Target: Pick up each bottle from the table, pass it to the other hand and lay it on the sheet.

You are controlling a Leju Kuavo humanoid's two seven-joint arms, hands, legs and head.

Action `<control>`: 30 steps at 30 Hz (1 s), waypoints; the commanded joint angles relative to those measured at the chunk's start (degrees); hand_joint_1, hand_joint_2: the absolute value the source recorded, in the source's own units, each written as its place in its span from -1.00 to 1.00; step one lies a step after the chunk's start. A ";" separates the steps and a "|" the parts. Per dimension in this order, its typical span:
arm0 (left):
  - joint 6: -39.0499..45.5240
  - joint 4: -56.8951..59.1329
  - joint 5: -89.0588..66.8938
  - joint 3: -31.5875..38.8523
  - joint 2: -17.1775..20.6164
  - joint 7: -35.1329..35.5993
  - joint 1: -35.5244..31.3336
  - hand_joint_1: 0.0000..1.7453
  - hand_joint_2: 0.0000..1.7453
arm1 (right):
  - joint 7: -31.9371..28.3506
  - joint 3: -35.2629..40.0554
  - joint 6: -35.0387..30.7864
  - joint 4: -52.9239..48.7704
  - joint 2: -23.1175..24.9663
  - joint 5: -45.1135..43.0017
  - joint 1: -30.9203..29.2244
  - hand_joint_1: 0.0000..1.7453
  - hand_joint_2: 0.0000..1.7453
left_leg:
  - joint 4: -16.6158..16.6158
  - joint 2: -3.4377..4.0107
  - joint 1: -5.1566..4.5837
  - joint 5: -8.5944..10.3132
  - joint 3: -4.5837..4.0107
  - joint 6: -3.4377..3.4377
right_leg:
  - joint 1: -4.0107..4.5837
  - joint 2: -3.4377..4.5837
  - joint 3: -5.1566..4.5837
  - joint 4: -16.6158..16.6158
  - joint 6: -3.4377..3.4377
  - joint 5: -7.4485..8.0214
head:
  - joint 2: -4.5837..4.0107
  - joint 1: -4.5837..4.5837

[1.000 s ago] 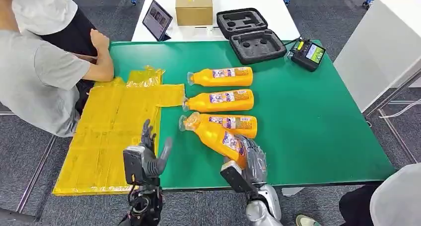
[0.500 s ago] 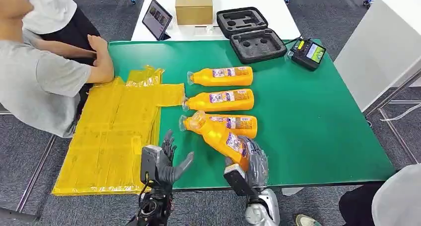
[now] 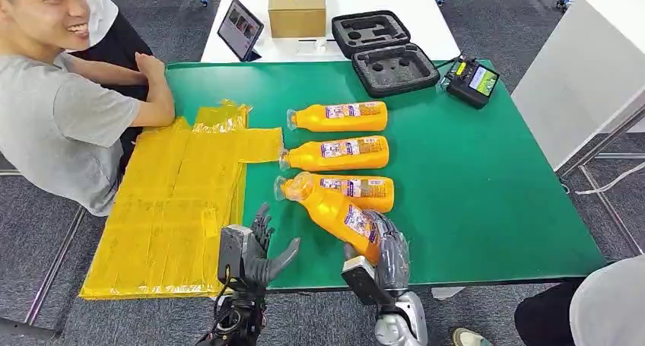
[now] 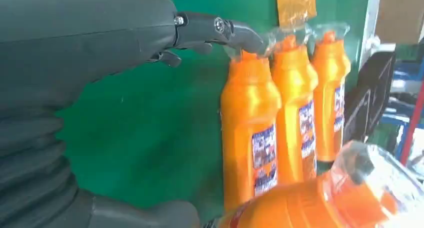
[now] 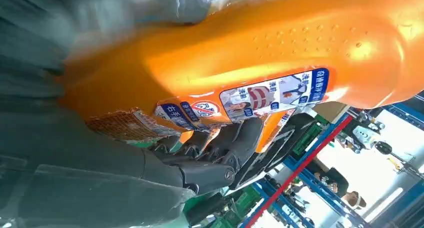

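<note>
Gripping a tilted orange bottle at six o'clock of the green surface, the right hand holds its base; the left hand spreads empty beside it.

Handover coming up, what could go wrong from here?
1. The right hand grips the tilted orange plastic bottle at its base only, so it may swing or slip.
2. Its wrapped cap end hangs over the nearest lying orange bottle and could knock it.
3. The open left hand waits low near the green table edge; a miss could drop the bottle short of the yellow plastic sheet.
</note>
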 commanded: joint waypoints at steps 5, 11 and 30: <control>-4.15 0.38 3.60 -2.54 1.36 3.62 -3.19 -1.00 1.00 | 0.55 4.61 0.11 6.59 0.36 0.40 -3.24 1.00 1.00 | -0.03 -0.05 0.01 0.01 0.04 -0.05 | 0.00 0.00 0.04 -0.02 -0.04 -0.01 | 0.00 0.00; -6.39 -0.94 5.02 -4.36 1.07 4.75 -4.51 -1.00 1.00 | 1.89 7.43 0.79 7.91 0.73 0.79 -5.65 1.00 1.00 | -0.01 -0.07 0.03 -0.01 0.03 -0.09 | 0.03 0.02 0.04 0.00 -0.04 -0.03 | 0.00 0.00; -5.48 2.03 6.09 -5.74 -0.68 3.77 -7.39 -1.00 1.00 | 1.58 15.55 0.45 14.52 2.74 3.03 -10.19 1.00 1.00 | 0.01 -0.09 0.03 0.02 -0.04 -0.07 | 0.02 -0.02 0.00 0.02 -0.04 -0.04 | 0.00 0.00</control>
